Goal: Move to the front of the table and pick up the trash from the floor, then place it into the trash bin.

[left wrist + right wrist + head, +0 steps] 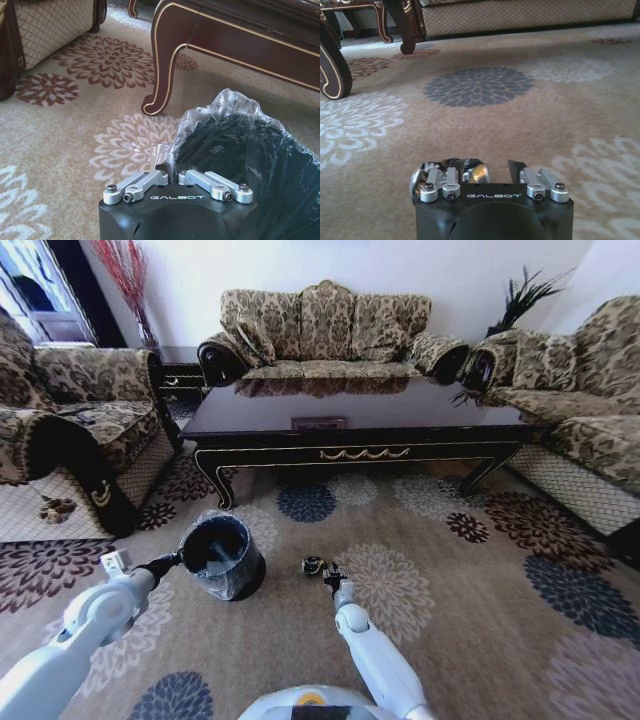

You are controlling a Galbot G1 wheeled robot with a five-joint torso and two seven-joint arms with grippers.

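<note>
Lying on the floor point(420, 540), the trash point(470, 172) sits by the right gripper's point(492, 172) left finger.

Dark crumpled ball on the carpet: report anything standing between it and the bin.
Nothing visible does. The dark crumpled ball lies by the right end effector; only bare floor separates it from the trash bin beside it.
</note>
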